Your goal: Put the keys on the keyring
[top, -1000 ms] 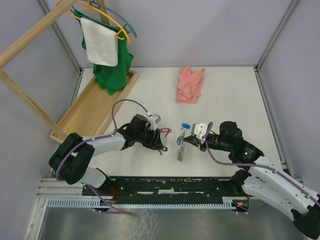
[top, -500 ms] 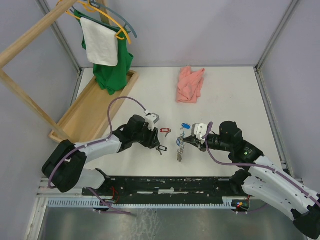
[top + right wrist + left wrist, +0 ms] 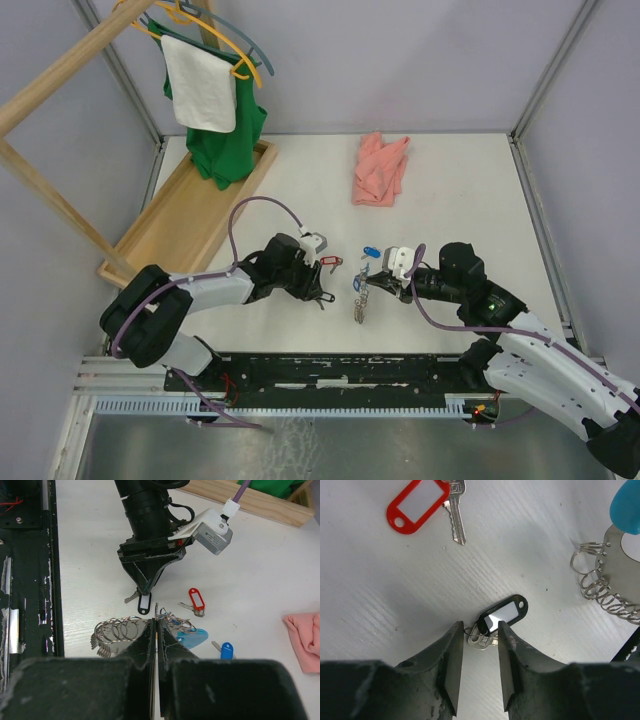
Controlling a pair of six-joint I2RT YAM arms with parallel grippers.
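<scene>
Currently the left gripper (image 3: 479, 632) is low over the white table (image 3: 380, 595), w/ its two dark fingers (image 3: 451, 665) apart. One stands on each side of the silver head of the black-tag key (image 3: 502, 614), a small metal key w/ a black oblong plastic tag. A thin gap shows on both sides, so it has no grip on it. This key lies flat, its tag slanting toward the keyring side. The red-tag key (image 3: 417, 502), also small and silver w/ a red oblong tag, lies farther out on the table, apart from the black one, w/ nothing touching it. The blue-tag key (image 3: 226, 650), a third small key, lies alone beyond the keyring, toward the crumpled pink cloth (image 3: 381, 168). The right gripper (image 3: 155, 624) has its fingers pressed together, and as far as I can see they pinch a thin metal part of the keyring (image 3: 117, 630). This is a large silvery piece strung w/ many wire loops, carrying a bright light-blue oblong tag (image 3: 192, 637). The keyring is held up above the table btw. the two grippers, near the black-tag key but not touching it. At the far left are a wooden tray (image 3: 180, 225) and a green garment (image 3: 240, 150) on a hanger, well apart from the keys.
</scene>
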